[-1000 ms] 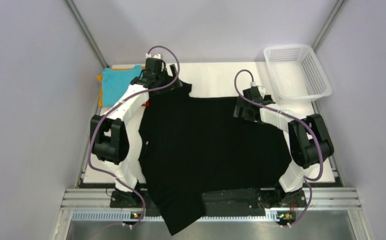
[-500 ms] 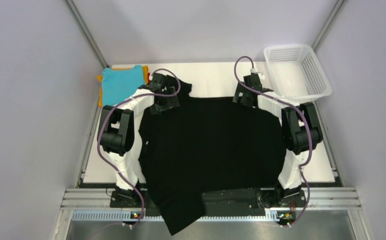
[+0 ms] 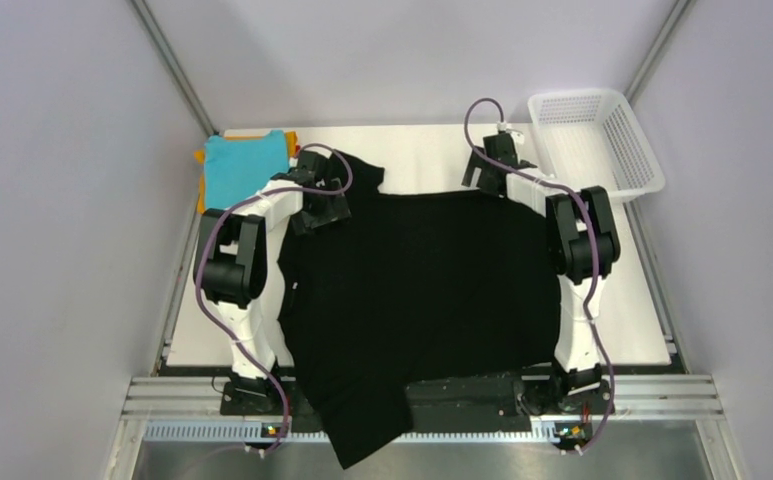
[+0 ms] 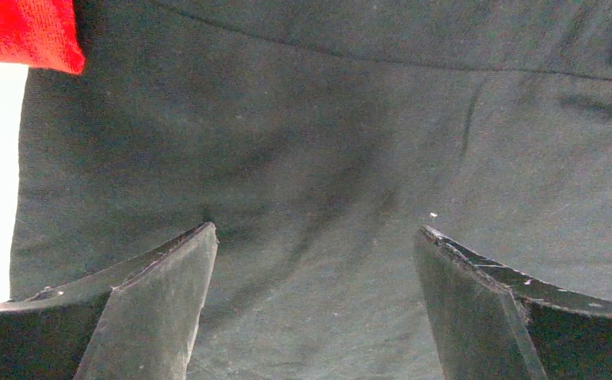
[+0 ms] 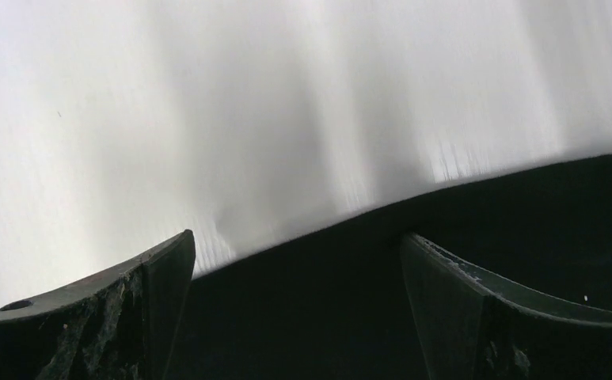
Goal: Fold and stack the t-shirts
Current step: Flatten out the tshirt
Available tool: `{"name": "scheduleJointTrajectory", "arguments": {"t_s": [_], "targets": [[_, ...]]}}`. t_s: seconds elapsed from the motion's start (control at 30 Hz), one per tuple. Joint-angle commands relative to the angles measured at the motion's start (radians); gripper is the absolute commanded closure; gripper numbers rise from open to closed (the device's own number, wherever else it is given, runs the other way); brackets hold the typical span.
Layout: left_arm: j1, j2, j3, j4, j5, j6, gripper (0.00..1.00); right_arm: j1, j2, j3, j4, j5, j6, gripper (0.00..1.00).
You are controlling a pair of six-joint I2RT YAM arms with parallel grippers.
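Observation:
The large black t-shirt point(image 3: 422, 290) lies spread over the table, and one sleeve hangs off the near edge. My left gripper point(image 3: 320, 210) is open and low over the shirt's far left shoulder; the left wrist view shows it point(image 4: 316, 231) empty, with black cloth point(image 4: 326, 142) under it. My right gripper point(image 3: 488, 176) is open at the shirt's far right edge; in the right wrist view it point(image 5: 296, 235) straddles the cloth edge point(image 5: 310, 317). A folded teal shirt point(image 3: 244, 165) lies on an orange-yellow one point(image 3: 201, 182) at the far left. A red corner point(image 4: 25, 32) shows beside the black shirt.
A white mesh basket point(image 3: 592, 145) stands at the far right corner. The white table point(image 3: 432, 150) shows beyond the shirt's far edge. Grey walls close in on both sides. The arm bases sit on the rail point(image 3: 462, 395) at the near edge.
My left gripper has come from the far edge by the teal shirt down onto the black shirt's left shoulder. My right gripper has moved away to the shirt's far edge.

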Motion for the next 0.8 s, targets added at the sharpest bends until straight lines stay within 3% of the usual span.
{"name": "scheduleJointTrajectory", "arguments": {"t_s": [0.0,0.23,0.33,0.77], "targets": [[0.009,0.017,-0.003,0.004,-0.02,0.019,0.01,-0.018,0.097,0.109,0.032,0.007,-0.004,0.01],[0.014,0.018,0.023,-0.013,-0.035,0.026,0.01,-0.028,0.183,0.365,-0.019,0.023,-0.065,0.01],[0.015,0.025,0.04,-0.01,-0.027,0.018,0.01,-0.027,0.161,0.399,-0.07,0.029,-0.075,0.01],[0.021,0.252,0.327,-0.088,-0.015,-0.009,0.01,-0.019,-0.244,-0.188,-0.051,-0.021,-0.033,0.01]]}}
